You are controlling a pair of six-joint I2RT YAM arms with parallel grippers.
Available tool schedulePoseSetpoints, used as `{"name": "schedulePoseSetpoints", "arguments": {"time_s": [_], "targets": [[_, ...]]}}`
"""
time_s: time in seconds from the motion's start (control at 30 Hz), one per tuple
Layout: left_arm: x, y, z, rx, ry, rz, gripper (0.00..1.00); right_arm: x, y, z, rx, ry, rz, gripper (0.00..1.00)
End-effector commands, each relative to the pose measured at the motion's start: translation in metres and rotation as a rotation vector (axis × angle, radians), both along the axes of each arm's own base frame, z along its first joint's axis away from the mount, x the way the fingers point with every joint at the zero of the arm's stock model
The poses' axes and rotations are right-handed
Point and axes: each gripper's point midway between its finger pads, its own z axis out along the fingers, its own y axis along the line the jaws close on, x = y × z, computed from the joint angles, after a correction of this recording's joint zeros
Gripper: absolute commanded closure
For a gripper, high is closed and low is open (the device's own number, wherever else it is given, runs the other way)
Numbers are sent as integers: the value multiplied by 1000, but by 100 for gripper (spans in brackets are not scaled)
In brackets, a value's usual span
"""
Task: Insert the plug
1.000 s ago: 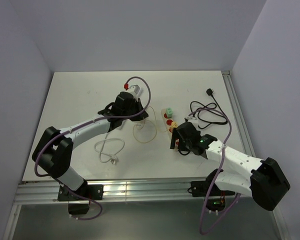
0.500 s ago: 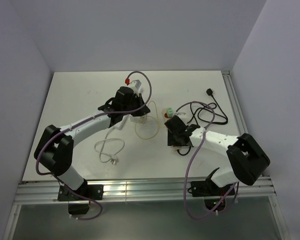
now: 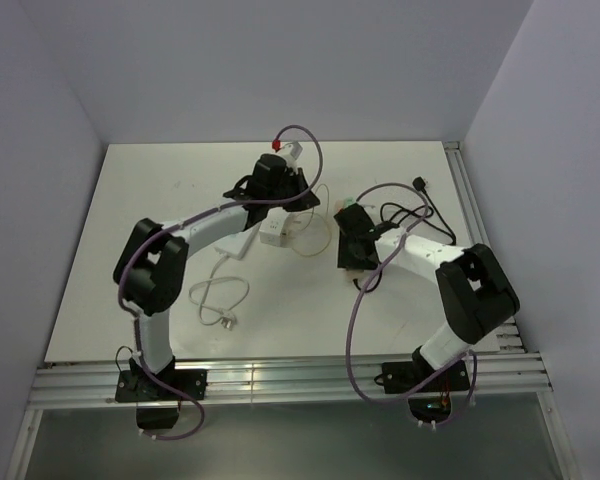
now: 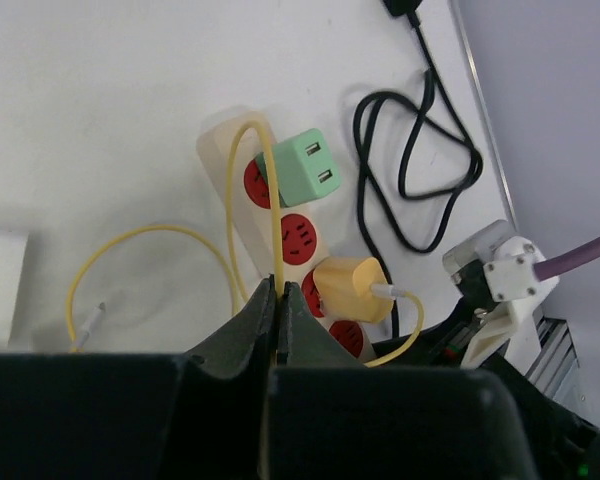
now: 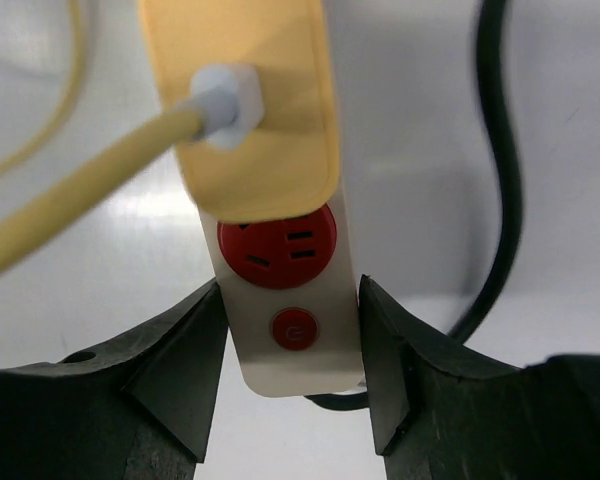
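ok so the yellow plug (image 5: pixel 250 100) sits on the power strip (image 5: pixel 300 372), one socket ahead of the right gripper (image 5: pixel 292 310). That gripper clamps the strip's end from both sides. The left gripper (image 4: pixel 277 292) is pinched tight on the yellow cable (image 4: pixel 270 200), with the plug just beside it.

The right gripper (image 5: pixel 290 345) has drawn its jaws in against the sides of the power strip (image 4: pixel 220 150) at its switch end, while the left gripper (image 4: pixel 278 290), yellow cable (image 4: pixel 235 180) in its pinch, has swung back and rightward towards the strip.
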Motion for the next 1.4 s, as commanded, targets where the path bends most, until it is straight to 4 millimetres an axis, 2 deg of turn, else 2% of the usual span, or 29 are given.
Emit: {"name": "schedulePoseSetpoints", "arguments": {"time_s": [0.0,0.03,0.07,0.13,0.17,0.2,0.23,0.27,0.3,0.33,0.37,0.43,0.47,0.5,0.53,0.57,0.7,0.8,0.87,0.9,1.0,1.07,1.1,1.13,1.2,1.27,1.3,1.33,1.37], "targets": [[34,-34,31,-115,-119,-62,100,73,-23,44,-7,-186,-133,69],[39,-41,33,-134,-126,-76,100,80,-27,46,-9,-180,-149,69],[52,-54,39,-160,-145,-92,100,95,-28,59,4,-212,-164,69],[66,-66,47,-196,-180,-101,100,113,-44,57,-12,-204,-209,71],[72,-72,49,-207,-190,-104,99,127,-47,65,-1,-225,-226,72],[87,-82,53,-230,-212,-105,99,135,-52,64,-1,-222,-239,75],[94,-88,55,-247,-231,-111,99,144,-64,52,2,-200,-272,77],[106,-98,55,-266,-251,-118,96,157,-71,56,11,-213,-294,78],[111,-103,55,-286,-257,-126,96,163,-79,44,6,-188,-326,78],[117,-108,62,-317,-295,-138,95,171,-97,44,4,-196,-374,78],[127,-112,58,-334,-322,-133,89,181,-102,48,13,-213,-396,78],[138,-118,62,-375,-363,-109,82,192,-122,40,8,-206,-439,78],[146,-121,55,-389,-374,-104,81,204,-130,47,-10,-233,-462,79],[150,-123,53,-410,-371,-97,80,208,-134,35,-34,-207,-468,80],[152,-125,58,-437,-387,-93,77,209,-139,33,-51,-178,-476,82],[154,-128,48,-473,-380,-91,76,220,-147,42,-62,-205,-495,82],[152,-130,35,-510,-380,-103,74,229,-154,44,-36,-209,-495,77],[150,-127,25,-484,-367,-101,71,229,-151,46,-20,-212,-478,66],[148,-125,30,-465,-378,-102,69,225,-149,45,-6,-205,-470,57],[148,-123,32,-457,-379,-101,68,226,-144,49,13,-216,-456,57],[145,-116,55,-433,-401,-96,66,220,-135,54,25,-225,-431,61],[143,-106,83,-422,-434,-93,68,216,-129,56,26,-218,-412,66],[142,-101,79,-398,-413,-87,68,212,-122,56,19,-208,-392,67],[138,-93,105,-394,-445,-82,67,209,-121,56,-1,-207,-387,67],[138,-79,110,-360,-438,-54,62,202,-113,57,-9,-207,-373,63],[133,-62,131,-328,-436,-44,59,199,-105,55,14,-192,-358,36],[130,-56,135,-320,-432,-50,53,197,-106,53,10,-180,-359,32],[120,-44,145,-317,-431,-47,50,196,-106,54,8,-179,-358,27],[122,-28,151,-320,-431,-20,45,195,-105,54,17,-174,-353,22]]}}
